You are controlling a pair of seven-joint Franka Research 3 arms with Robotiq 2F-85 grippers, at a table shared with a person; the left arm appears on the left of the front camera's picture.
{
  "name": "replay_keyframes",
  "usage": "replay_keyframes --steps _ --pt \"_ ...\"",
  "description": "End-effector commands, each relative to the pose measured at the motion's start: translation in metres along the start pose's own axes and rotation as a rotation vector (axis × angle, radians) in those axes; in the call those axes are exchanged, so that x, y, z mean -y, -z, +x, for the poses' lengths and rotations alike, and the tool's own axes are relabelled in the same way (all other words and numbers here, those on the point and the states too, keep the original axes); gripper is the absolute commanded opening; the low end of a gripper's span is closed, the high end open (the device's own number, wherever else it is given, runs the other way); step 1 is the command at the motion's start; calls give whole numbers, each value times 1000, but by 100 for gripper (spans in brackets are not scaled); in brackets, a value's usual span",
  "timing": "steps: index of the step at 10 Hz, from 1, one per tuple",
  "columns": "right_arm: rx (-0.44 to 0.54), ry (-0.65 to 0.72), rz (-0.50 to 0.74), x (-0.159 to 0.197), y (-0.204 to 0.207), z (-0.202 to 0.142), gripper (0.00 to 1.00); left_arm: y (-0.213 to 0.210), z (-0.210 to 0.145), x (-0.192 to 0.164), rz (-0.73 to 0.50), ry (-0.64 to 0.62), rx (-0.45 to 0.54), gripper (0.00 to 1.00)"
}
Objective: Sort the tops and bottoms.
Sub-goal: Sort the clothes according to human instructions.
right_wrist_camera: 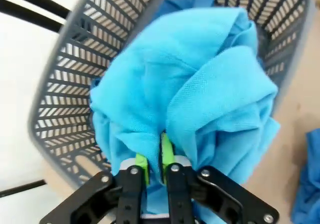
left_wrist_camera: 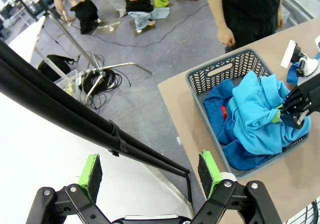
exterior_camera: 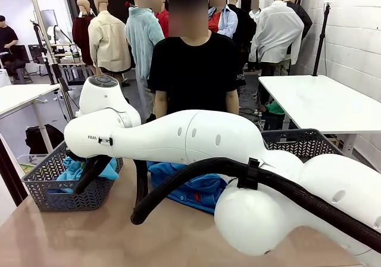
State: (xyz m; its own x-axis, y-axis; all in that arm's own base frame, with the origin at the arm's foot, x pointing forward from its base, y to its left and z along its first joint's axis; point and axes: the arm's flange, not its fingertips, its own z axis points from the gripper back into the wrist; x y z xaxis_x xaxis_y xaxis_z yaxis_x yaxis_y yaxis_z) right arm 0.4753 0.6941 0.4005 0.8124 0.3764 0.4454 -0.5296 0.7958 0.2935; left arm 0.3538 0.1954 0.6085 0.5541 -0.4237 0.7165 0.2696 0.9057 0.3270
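The step in hand seems to be placing 1 top in the grey basket (right_wrist_camera: 65, 69). The right claw (right_wrist_camera: 155, 156) is narrow and pinches a fold of the turquoise top (right_wrist_camera: 200, 84), heaped inside the basket over a darker blue top (left_wrist_camera: 220, 109). Next, I judge, it must open and rise straight above the basket without dragging cloth. The left claw (left_wrist_camera: 150, 166) hangs wide and empty, apart from the basket. The counter (left_wrist_camera: 185, 119) under the basket is plain brown. Beyond the basket a person (left_wrist_camera: 250, 9) stands on the grey floor (left_wrist_camera: 165, 39).

White robot arm (exterior_camera: 149, 137), near left link: black lettering "FRAN", remainder cut off by a black clip. Person's black T-shirt (exterior_camera: 193, 70), sleeve: small pale print, illegible
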Motion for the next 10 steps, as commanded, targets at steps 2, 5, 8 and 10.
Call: replay_keyframes --steps 2,5,8,10 --pt "32 -75 -4 -94 60 169 81 -1 1 -2 -2 6 -17 100" --pt "27 -127 -53 -99 16 158 100 -1 1 -2 -2 6 -17 100" --pt "27 -200 -87 -92 -48 136 100 -1 1 -2 -2 6 -17 100" --pt "58 -206 -151 -90 -82 124 100 -1 1 -2 -2 6 -17 100"
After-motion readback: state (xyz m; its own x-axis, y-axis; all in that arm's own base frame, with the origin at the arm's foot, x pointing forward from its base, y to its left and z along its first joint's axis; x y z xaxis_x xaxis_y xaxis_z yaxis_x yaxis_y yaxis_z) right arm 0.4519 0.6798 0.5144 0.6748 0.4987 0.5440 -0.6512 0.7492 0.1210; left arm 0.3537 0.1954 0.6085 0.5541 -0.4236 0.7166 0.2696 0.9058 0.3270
